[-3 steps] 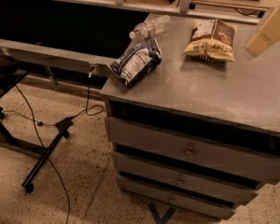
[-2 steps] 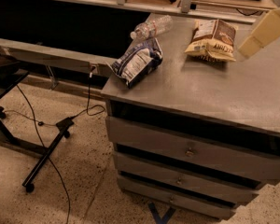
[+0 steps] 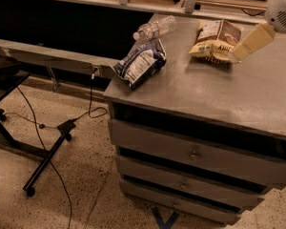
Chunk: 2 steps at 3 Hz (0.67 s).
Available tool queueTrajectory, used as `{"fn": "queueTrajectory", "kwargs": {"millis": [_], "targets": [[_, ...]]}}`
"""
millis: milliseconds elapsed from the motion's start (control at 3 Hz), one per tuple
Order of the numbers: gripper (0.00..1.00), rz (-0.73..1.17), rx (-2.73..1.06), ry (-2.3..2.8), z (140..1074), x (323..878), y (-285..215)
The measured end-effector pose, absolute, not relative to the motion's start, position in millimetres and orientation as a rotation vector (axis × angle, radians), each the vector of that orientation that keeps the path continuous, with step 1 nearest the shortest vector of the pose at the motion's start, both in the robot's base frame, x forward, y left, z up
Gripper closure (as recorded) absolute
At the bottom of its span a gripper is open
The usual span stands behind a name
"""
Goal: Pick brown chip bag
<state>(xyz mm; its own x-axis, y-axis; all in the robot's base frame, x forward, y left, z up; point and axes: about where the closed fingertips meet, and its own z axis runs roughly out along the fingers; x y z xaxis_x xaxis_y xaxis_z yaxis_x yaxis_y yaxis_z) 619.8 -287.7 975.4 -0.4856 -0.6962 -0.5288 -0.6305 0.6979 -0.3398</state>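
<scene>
Your gripper (image 3: 239,54) hovered at the right edge of the brown chip bag (image 3: 213,38), which lay flat on the cabinet (image 3: 219,97). It was open. Nothing grasped; lift remained.

gripper (image 3: 242,50) shifted left and lower, now just beside brown chip bag (image 3: 214,38)

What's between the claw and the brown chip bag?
Nothing. In the camera view the claw, at upper right, appears to meet the brown chip bag at its right edge.
</scene>
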Motion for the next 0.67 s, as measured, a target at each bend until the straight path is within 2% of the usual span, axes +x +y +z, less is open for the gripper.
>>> {"fn": "queueTrajectory", "kwargs": {"millis": [667], "targets": [[0.0, -0.221, -0.905, 2.216, 923, 695, -308]]}}
